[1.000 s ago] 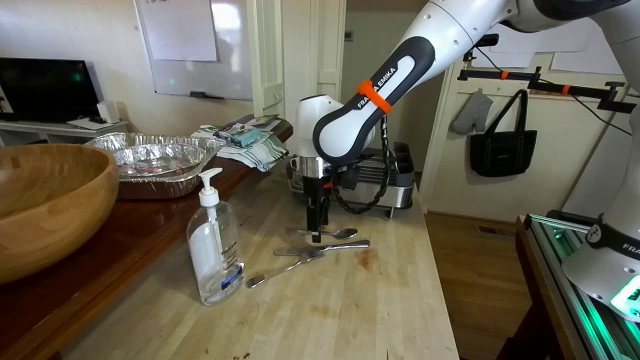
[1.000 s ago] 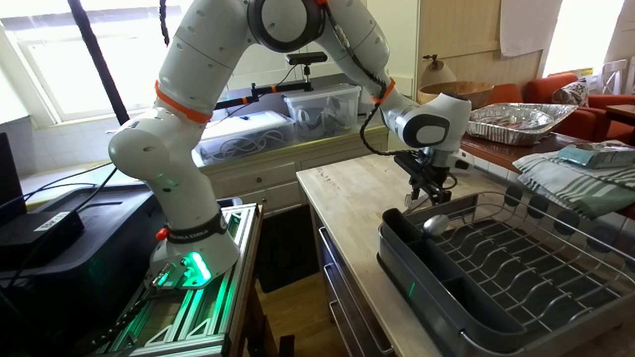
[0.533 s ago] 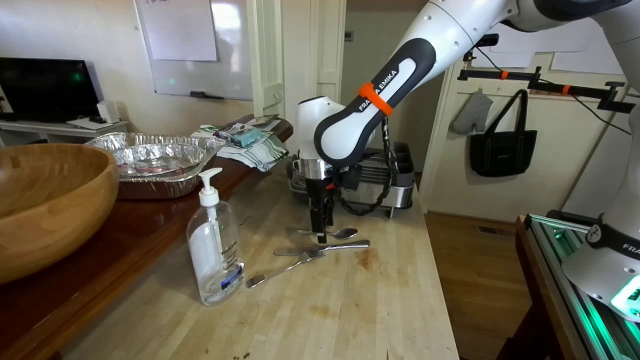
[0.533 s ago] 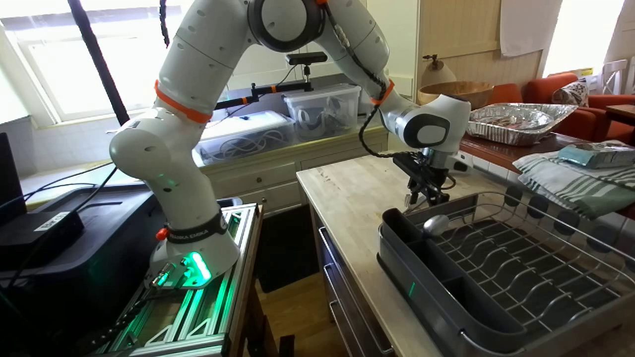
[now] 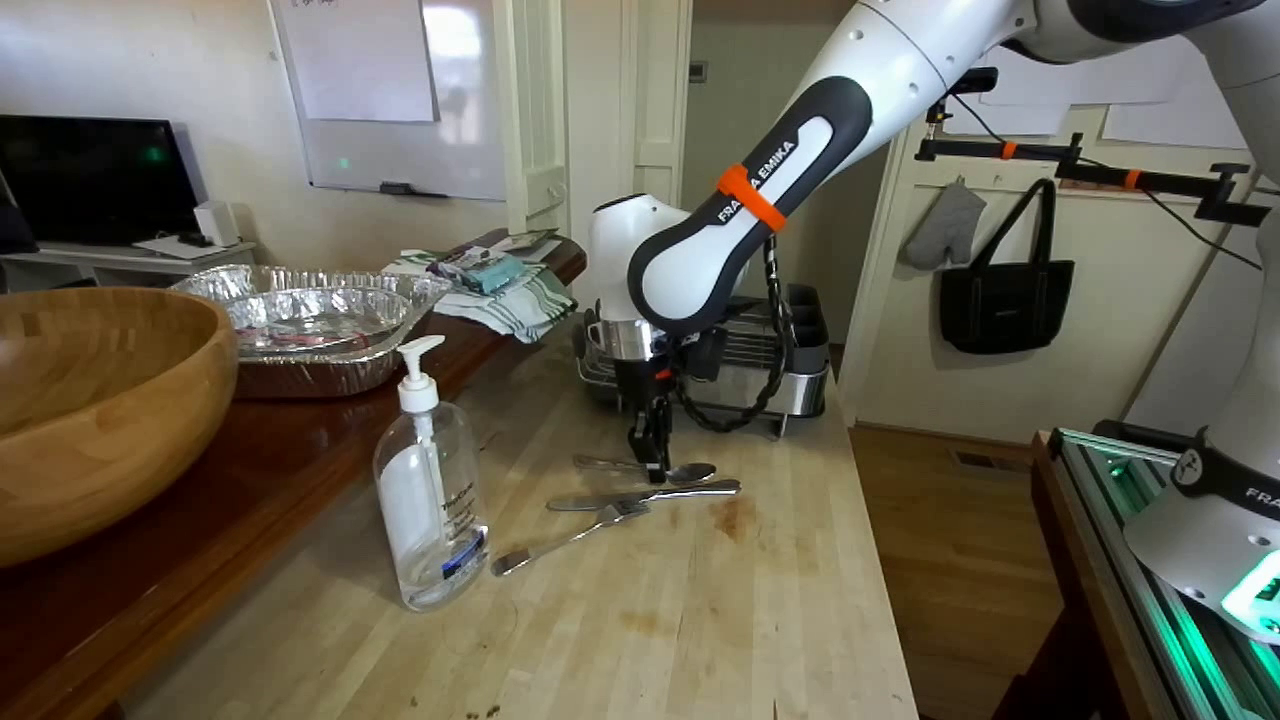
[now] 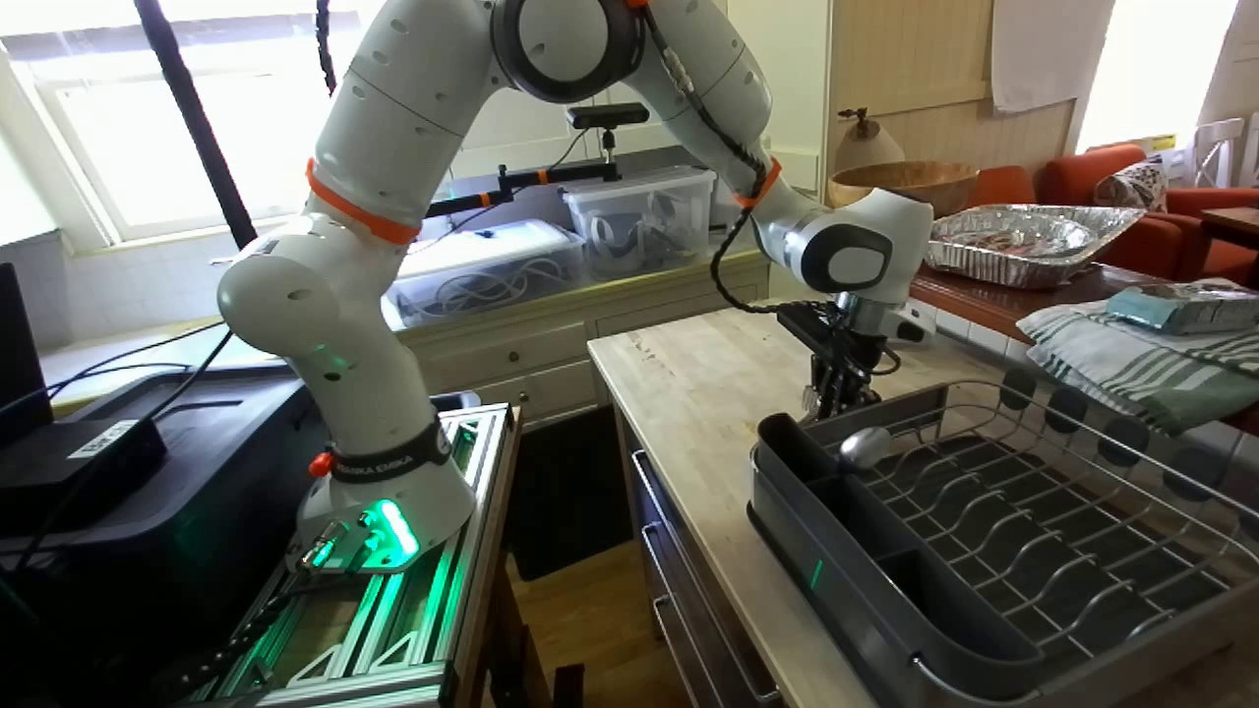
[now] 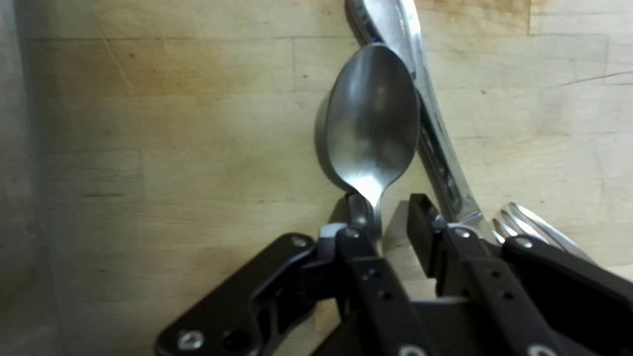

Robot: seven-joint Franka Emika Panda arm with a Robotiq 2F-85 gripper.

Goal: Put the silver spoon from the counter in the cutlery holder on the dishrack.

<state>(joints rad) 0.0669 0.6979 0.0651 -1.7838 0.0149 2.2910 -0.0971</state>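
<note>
The silver spoon (image 7: 373, 113) lies on the wooden counter (image 5: 720, 620), its bowl overlapping the knife's edge in the wrist view. My gripper (image 7: 389, 212) is down around the spoon's neck, jaws partly closed. The neck runs close along one finger, while a gap shows between it and the opposite finger, so the jaws stand open. In an exterior view the gripper (image 5: 655, 470) hides part of the spoon handle (image 5: 600, 463). The dark grey cutlery holder (image 6: 836, 590) forms the near end of the dishrack (image 6: 1220, 600), behind the gripper in an exterior view (image 5: 760, 385).
A knife (image 7: 445, 173) and a fork (image 7: 539, 225) lie right beside the spoon. A spoon bowl (image 6: 866, 448) sticks up at the holder's corner. The soap bottle (image 5: 430, 520), wooden bowl (image 5: 110, 420) and foil trays (image 5: 320, 310) stand along one side.
My gripper has shifted slightly along the spoon toward its bowl, and its fingers have drawn much closer together. The spoon has moved very slightly.
</note>
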